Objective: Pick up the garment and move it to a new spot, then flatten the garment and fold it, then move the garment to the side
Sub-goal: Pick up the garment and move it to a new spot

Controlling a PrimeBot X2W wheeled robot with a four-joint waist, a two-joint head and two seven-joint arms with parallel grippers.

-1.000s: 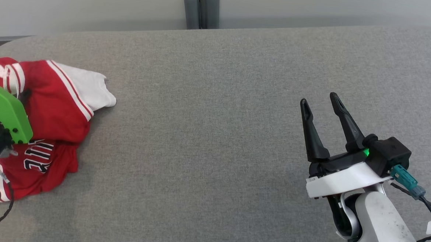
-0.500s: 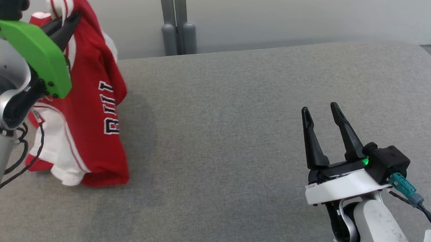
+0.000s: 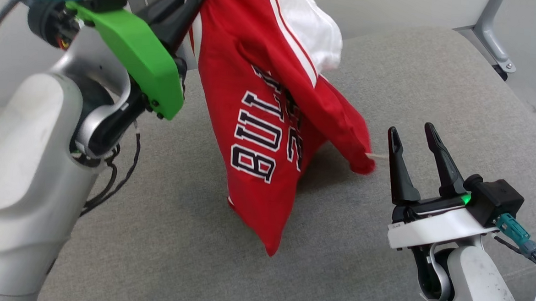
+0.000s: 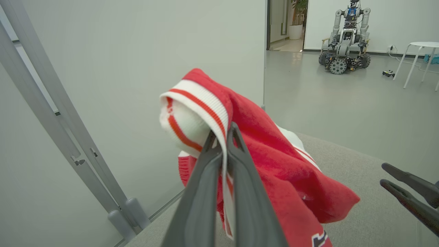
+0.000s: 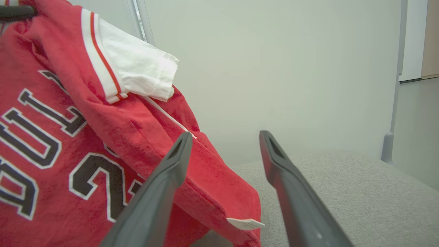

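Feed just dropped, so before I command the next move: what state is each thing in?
left hand: shut on the garment's striped ribbed edge, held high.
garment: hanging bunched from that grip, unfolded, not flattened.
right hand: open, empty, beside the garment's lower corner.

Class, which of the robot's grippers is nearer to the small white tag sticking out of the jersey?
Right. The right gripper stands open just beside the tag; the left gripper pinches the jersey by its striped collar, well away.
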